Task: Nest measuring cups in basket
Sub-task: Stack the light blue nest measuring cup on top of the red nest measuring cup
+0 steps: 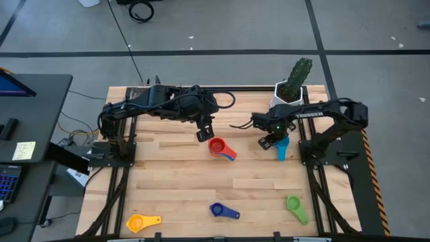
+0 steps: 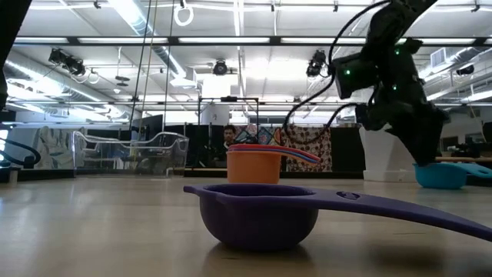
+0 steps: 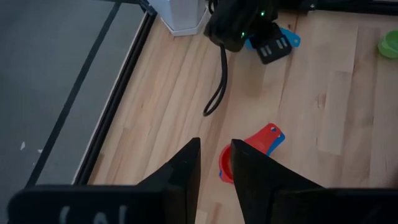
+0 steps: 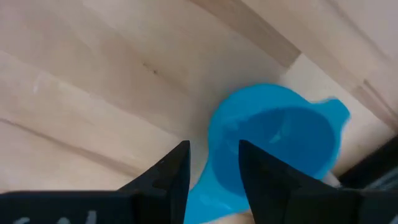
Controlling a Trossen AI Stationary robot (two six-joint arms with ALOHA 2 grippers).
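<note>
A stack of nested cups [image 1: 217, 146], red inside orange with a blue handle beside them [image 2: 254, 165], stands mid-table. My left gripper [image 3: 216, 144] hangs above and just left of the stack, open by a narrow gap with nothing in it. A light blue cup [image 4: 280, 143] sits on the table at the right. My right gripper [image 4: 213, 149] points down over it, open, with its fingers either side of the cup's rim near the handle; no touch shows. The clear basket [image 2: 131, 150] stands at the far left in the low view.
A dark blue cup [image 1: 218, 210], a yellow cup [image 1: 138, 222] and a green cup [image 1: 293, 204] lie along the near edge. A white pot with a cactus [image 1: 290, 91] stands at the far right, close behind the right arm.
</note>
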